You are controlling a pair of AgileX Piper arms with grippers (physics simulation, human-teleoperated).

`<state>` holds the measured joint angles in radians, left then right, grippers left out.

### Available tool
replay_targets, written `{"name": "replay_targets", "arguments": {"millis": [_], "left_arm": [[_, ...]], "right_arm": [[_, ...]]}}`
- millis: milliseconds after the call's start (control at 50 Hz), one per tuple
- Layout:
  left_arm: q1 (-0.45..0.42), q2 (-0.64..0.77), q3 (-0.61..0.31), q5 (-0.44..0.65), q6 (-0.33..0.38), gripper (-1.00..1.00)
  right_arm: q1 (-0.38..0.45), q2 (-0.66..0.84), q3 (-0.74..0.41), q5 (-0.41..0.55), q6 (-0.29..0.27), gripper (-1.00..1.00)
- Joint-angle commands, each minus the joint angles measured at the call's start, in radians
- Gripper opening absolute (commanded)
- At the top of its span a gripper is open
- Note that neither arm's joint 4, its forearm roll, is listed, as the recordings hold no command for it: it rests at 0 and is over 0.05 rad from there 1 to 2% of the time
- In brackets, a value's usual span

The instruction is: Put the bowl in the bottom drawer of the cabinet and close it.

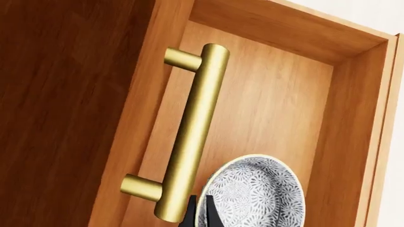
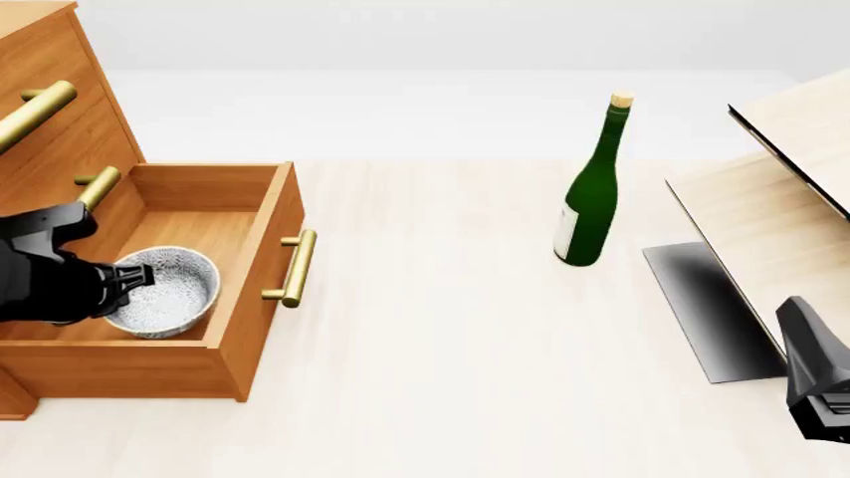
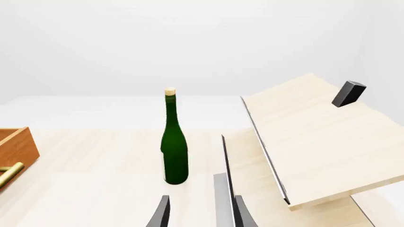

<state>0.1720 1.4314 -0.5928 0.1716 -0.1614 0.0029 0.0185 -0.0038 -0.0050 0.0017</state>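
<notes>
The cabinet (image 2: 54,100) is cut off at the left edge, its bottom drawer (image 2: 259,289) pulled open. The bowl (image 2: 170,294) sits inside it. The left fingers (image 2: 133,277) pinch the bowl's near rim, almost closed. A bottle (image 2: 591,189) stands mid-worktop (image 2: 452,349). The right fingers (image 3: 202,213), half out of frame, are parted and hold nothing.

My left arm (image 2: 47,269) presents a matte black, blocky housing with faceted edges. My right arm (image 2: 817,373) is likewise black and angular. My right gripper (image 3: 198,213) has thin, tapered fingers, apparently dark grey.
</notes>
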Motion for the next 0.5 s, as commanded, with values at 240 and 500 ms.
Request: {"name": "replay_targets", "arguments": {"millis": [240, 500], "left_arm": [[0.012, 0.016, 0.010, -0.002, 0.024, 1.00], [0.020, -0.021, 0.018, 0.011, 0.032, 1.00]], "right_arm": [[0.000, 0.000, 0.000, 0.000, 0.000, 1.00], [0.000, 0.000, 0.000, 0.000, 0.000, 1.00]]}}
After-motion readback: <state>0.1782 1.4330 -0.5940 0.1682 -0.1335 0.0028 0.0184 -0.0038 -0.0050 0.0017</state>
